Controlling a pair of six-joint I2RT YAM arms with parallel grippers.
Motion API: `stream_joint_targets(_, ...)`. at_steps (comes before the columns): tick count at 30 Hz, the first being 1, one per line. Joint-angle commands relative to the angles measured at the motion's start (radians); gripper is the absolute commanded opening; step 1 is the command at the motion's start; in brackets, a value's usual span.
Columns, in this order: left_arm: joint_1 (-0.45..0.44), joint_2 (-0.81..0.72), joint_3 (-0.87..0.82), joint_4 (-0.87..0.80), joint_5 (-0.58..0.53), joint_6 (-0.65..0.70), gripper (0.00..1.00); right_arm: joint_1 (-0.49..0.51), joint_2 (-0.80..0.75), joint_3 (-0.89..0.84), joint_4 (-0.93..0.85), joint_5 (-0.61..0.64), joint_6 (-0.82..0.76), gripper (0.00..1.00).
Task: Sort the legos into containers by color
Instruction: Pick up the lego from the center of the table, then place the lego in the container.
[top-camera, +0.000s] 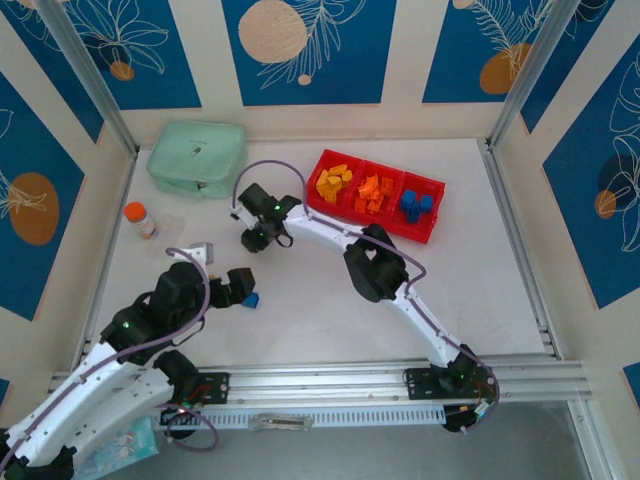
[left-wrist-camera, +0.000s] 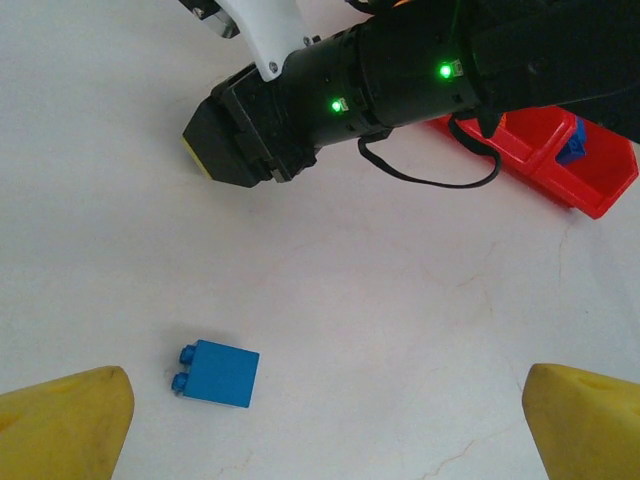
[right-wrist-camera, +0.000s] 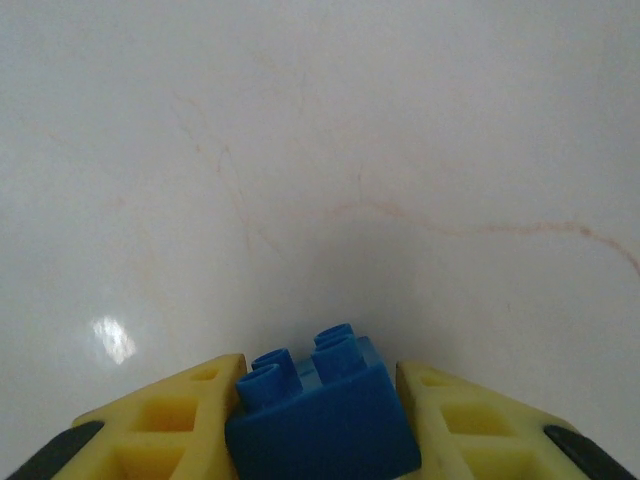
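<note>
One blue brick (right-wrist-camera: 320, 430), studded top — glossy

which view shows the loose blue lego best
Left wrist: the loose blue lego lies whole on the table, studs visible, by the open left gripper. Top external gives a tiny blue speck; right wrist has a different blue lego.

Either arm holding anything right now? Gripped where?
Right gripper holds a blue lego, jaws on its two opposite side faces. Left gripper is open, holding nothing; another blue lego lies loose on the table.
</note>
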Motion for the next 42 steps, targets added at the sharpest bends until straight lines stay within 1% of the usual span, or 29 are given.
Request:
stream_joint_targets(1,0.011,0.027,0.028,0.038,0.047,0.011,0.99,-0.006,-0.17,-0.078,-0.01,0.034,0.054,0.31)
stream_joint_targets(4,0.012,0.067,0.039,0.077,0.086,0.022,0.99,-0.029,-0.278,-0.173,-0.02,0.106,0.128,0.3)
stream_joint_targets(7,0.011,0.115,0.049,0.119,0.117,0.024,0.99,-0.06,-0.402,-0.296,-0.021,0.14,0.204,0.3)
stream_joint_targets(11,0.011,0.185,0.046,0.217,0.196,0.02,0.99,-0.117,-0.557,-0.452,-0.047,0.215,0.31,0.3)
stream_joint_targets(17,0.008,0.313,0.039,0.366,0.284,0.012,0.99,-0.272,-0.762,-0.68,-0.074,0.254,0.427,0.3)
stream_joint_targets(19,0.0,0.357,0.043,0.407,0.307,0.014,0.99,-0.331,-0.806,-0.733,-0.083,0.259,0.444,0.3)
stream_joint_targets(21,-0.012,0.399,0.047,0.451,0.323,0.014,0.99,-0.392,-0.846,-0.787,-0.076,0.289,0.449,0.3)
stream_joint_targets(26,-0.055,0.485,0.054,0.539,0.327,0.009,0.99,-0.547,-0.869,-0.852,-0.051,0.303,0.465,0.31)
stream_joint_targets(30,-0.083,0.549,0.07,0.587,0.321,0.006,0.99,-0.65,-0.8,-0.821,-0.037,0.267,0.48,0.31)
stream_joint_targets(34,-0.102,0.599,0.092,0.617,0.318,0.009,0.99,-0.684,-0.718,-0.773,-0.022,0.282,0.469,0.32)
stream_joint_targets(36,-0.105,0.621,0.108,0.613,0.317,0.012,0.99,-0.706,-0.682,-0.745,-0.025,0.267,0.474,0.33)
stream_joint_targets(37,-0.107,0.627,0.113,0.61,0.316,0.014,0.99,-0.714,-0.671,-0.739,-0.02,0.254,0.472,0.35)
stream_joint_targets(42,-0.107,0.654,0.132,0.613,0.314,0.023,0.99,-0.724,-0.659,-0.71,-0.019,0.252,0.452,0.54)
